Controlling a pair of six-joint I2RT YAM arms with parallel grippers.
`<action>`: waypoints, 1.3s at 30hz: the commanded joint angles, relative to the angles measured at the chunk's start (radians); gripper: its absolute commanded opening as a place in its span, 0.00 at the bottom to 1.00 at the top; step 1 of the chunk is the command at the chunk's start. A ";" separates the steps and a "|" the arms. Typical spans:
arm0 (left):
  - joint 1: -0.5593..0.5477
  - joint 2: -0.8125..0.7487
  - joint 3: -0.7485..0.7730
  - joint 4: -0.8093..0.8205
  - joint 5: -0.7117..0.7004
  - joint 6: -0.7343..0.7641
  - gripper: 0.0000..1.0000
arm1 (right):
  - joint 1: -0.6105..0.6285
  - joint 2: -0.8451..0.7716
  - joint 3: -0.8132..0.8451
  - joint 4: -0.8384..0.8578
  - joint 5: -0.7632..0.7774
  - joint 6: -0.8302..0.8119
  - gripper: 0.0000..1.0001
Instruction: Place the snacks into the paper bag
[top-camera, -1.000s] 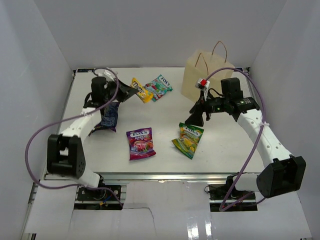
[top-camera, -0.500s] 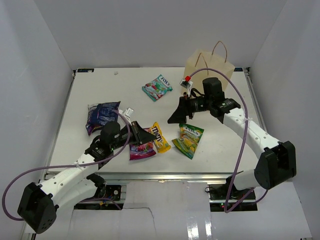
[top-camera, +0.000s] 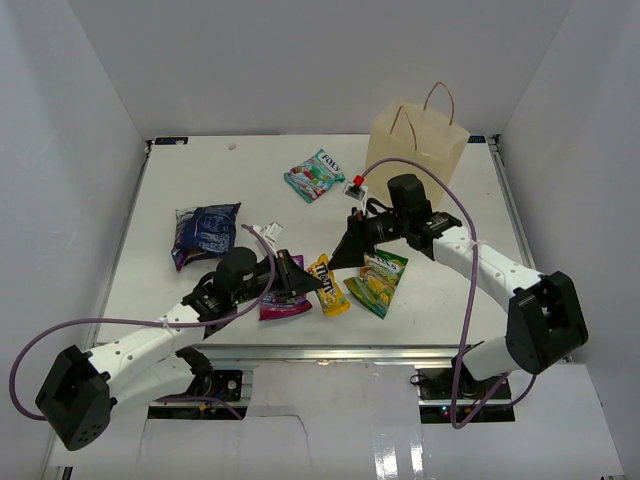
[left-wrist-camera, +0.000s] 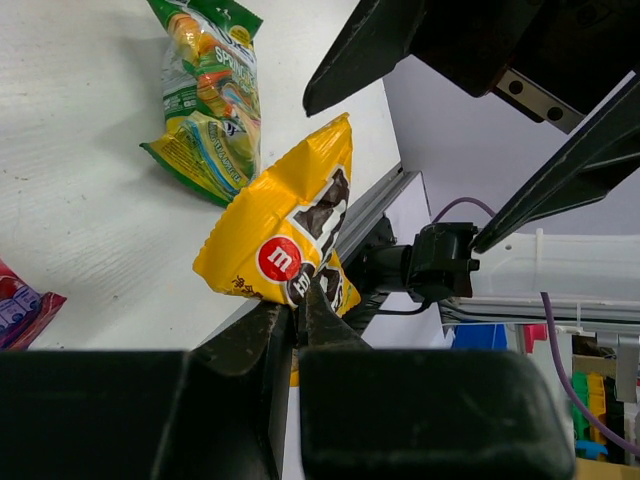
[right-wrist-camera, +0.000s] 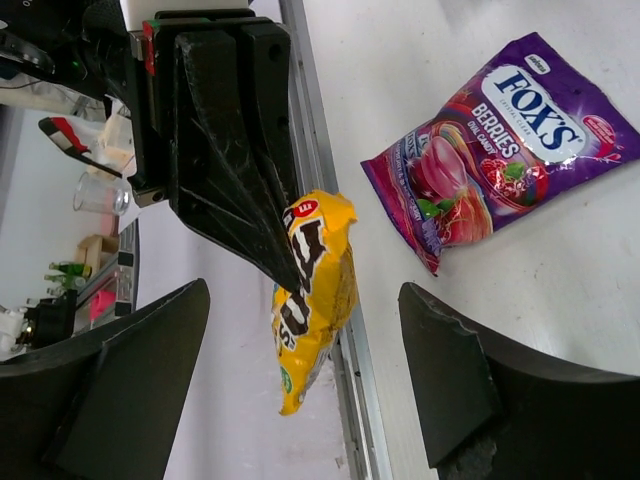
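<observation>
My left gripper (top-camera: 316, 283) (left-wrist-camera: 298, 300) is shut on the left edge of a small yellow snack packet (top-camera: 330, 285) (left-wrist-camera: 290, 230) (right-wrist-camera: 315, 290) and holds it above the table's front middle. My right gripper (top-camera: 342, 256) (right-wrist-camera: 302, 292) is open, its two fingers standing either side of that packet without touching it. A purple packet (top-camera: 285, 303) (right-wrist-camera: 500, 140) lies partly under my left gripper. The green-yellow packet (top-camera: 377, 280) (left-wrist-camera: 208, 100) lies just to the right. The dark blue packet (top-camera: 205, 232) lies at the left and the teal packet (top-camera: 314, 175) at the back. The tan paper bag (top-camera: 418, 140) stands upright at the back right.
White walls close in the table (top-camera: 200, 180) on three sides. The table's front metal rail (top-camera: 340, 352) runs just below the held packet. A purple cable (top-camera: 440, 175) loops over my right arm, between the grippers and the bag.
My left gripper has carried the yellow packet from the back left to the front middle. My right gripper has swung from beside the bag down and left until its fingers flank the packet.
</observation>
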 joint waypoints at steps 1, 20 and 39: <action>-0.019 0.007 0.032 0.084 0.002 0.004 0.06 | 0.025 0.010 -0.009 0.072 -0.029 0.001 0.81; -0.055 0.041 0.035 0.122 0.011 -0.008 0.18 | 0.070 0.033 -0.018 0.113 -0.074 0.024 0.22; -0.058 -0.336 0.053 -0.347 -0.124 0.128 0.71 | -0.169 0.002 0.523 -0.301 0.030 -0.479 0.08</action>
